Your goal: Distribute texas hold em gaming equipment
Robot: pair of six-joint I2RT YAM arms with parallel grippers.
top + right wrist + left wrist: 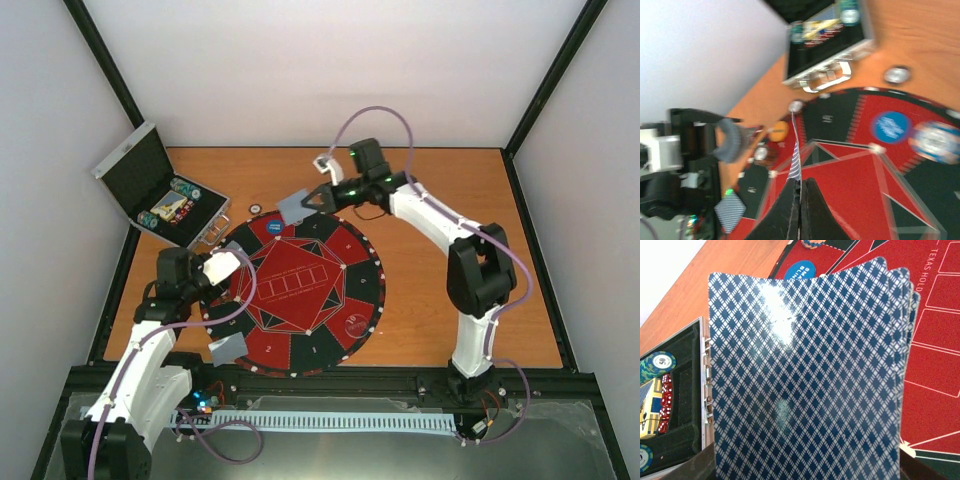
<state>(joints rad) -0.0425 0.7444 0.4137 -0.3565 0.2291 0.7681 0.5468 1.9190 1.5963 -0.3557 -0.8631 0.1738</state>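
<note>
I see two robot arms at a brown wooden table (440, 190). On it lies one big round red-and-black mat (300, 300). One silver case with a black lining (137, 172) sits open at the far left corner, with chips and red dice in it.

Now I count the cards. One small card with a blue criss-cross back (228, 348) lies flat on the near left edge of the mat. One more card (796, 161) is up in the air over the far side of the mat. The rest are in one stack of blue-backed cards (810, 375), held over the left side of the mat. The stack is spread a little. I cannot count how many are in it.

I count three round buttons: one blue (891, 126) and one orange (778, 131) on the mat, and one clear (896, 75) on the table just past the mat. One little pile of blue-and-white chips (935, 142) stands next to the blue button.

The left gripper (213, 268) is partly open, with its fingers around the stack. The right gripper (800, 182) is pinched tight on the single card, which stands on its thin edge between the black fingers.
</note>
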